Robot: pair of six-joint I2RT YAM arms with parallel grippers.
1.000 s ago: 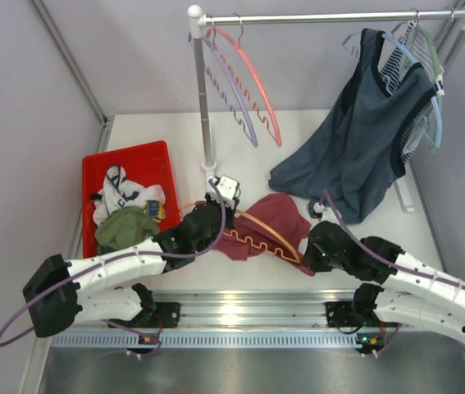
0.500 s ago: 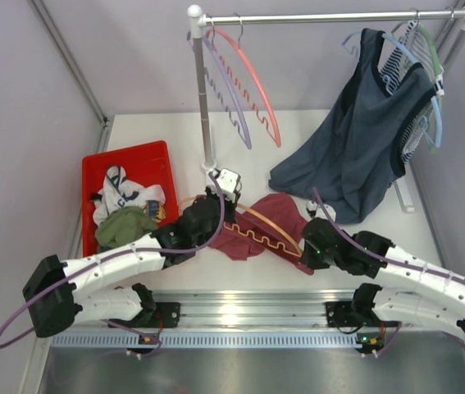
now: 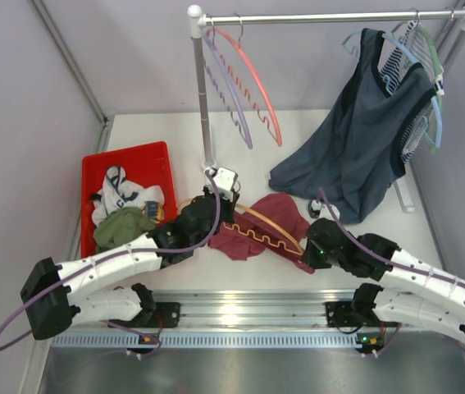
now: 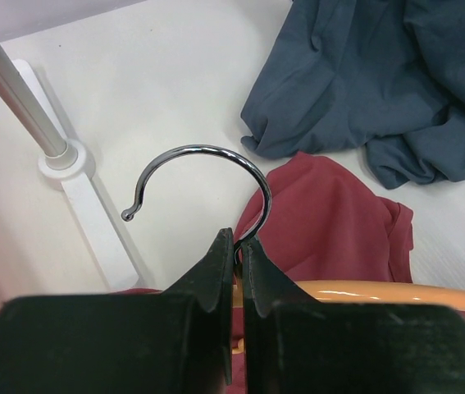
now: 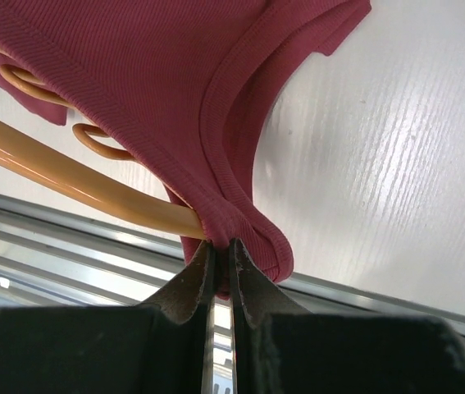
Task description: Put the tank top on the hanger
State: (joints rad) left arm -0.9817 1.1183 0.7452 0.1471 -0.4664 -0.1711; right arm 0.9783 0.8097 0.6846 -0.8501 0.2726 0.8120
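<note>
Ribbed maroon tank top [image 5: 134, 66], strap pinched in right hand [image 5: 224, 248]; orange hanger [image 4: 396, 292] pinched in left hand [image 4: 237, 248]

L claw [image 4: 236, 244] pinches hanger [image 4: 363, 290] hook base, tank top [image 4: 330, 222] behind.

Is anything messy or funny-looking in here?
Yes. The big blue-grey top hangs crooked from the rail, and its bottom slumps in a heap on the table. The maroon tank top lies crumpled on the table too, with the orange hanger across it.
</note>
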